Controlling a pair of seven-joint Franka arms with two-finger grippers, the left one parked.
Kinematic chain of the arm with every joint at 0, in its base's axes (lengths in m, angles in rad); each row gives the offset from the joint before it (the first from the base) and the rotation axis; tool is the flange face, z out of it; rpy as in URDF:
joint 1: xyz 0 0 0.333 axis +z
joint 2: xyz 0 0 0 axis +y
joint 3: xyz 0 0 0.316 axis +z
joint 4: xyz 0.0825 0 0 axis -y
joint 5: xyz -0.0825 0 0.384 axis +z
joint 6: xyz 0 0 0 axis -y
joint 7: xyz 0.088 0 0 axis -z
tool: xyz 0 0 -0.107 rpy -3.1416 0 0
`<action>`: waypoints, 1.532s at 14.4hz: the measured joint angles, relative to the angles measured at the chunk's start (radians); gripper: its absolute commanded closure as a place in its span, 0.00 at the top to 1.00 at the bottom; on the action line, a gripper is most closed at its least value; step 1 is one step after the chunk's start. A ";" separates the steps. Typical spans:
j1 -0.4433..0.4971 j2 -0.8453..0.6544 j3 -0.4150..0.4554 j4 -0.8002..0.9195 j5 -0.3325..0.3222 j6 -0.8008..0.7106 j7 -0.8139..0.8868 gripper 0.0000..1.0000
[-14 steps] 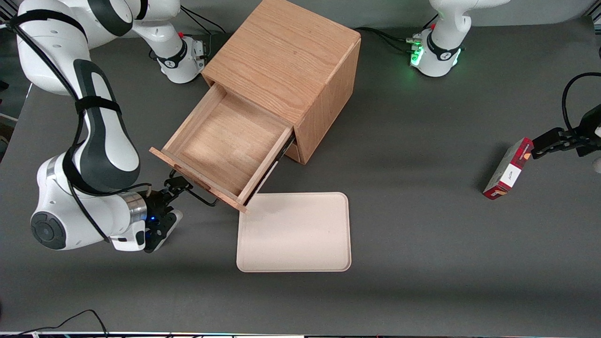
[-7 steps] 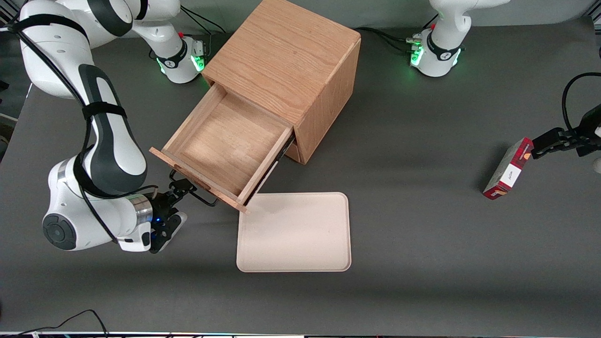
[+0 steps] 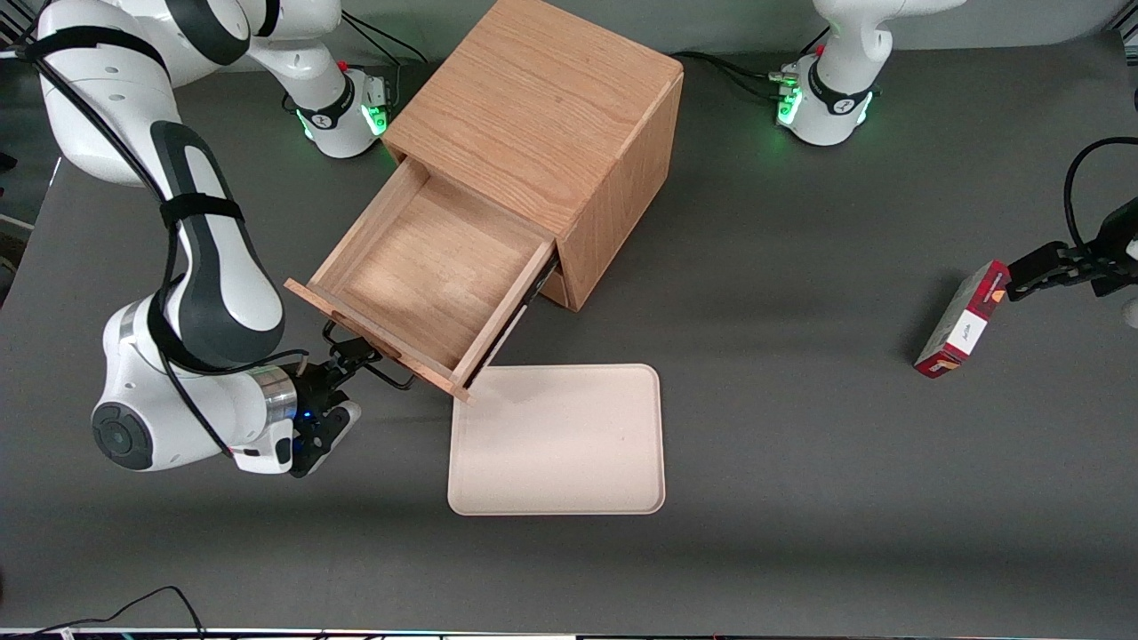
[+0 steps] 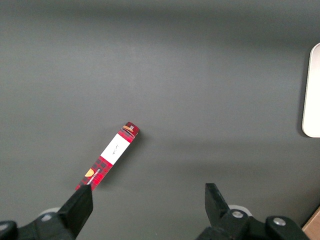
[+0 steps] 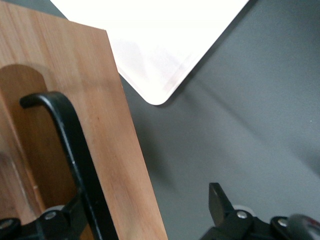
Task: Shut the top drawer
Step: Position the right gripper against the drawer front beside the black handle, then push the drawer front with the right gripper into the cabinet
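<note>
The top drawer stands pulled far out of the oak cabinet, its shallow tray bare. A thin black bar handle runs along its front panel. My right gripper is at that front panel, nearer the front camera than the drawer, and it is open. In the right wrist view the gripper straddles the handle: one finger lies against the black handle, the other finger hangs over bare table. Nothing is clamped.
A flat beige tray lies on the table just beside the drawer's front corner, nearer the front camera; it shows as the beige tray in the right wrist view. A red box lies toward the parked arm's end.
My right arm has shifted a little toward the drawer front, bringing the gripper closer against the handle. The drawer has hardly moved.
</note>
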 measured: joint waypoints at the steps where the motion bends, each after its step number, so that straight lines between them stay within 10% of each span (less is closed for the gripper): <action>1: 0.000 -0.014 0.001 -0.022 0.008 0.009 0.006 1.00; 22: 0.001 -0.371 0.013 -0.544 0.175 0.173 0.082 1.00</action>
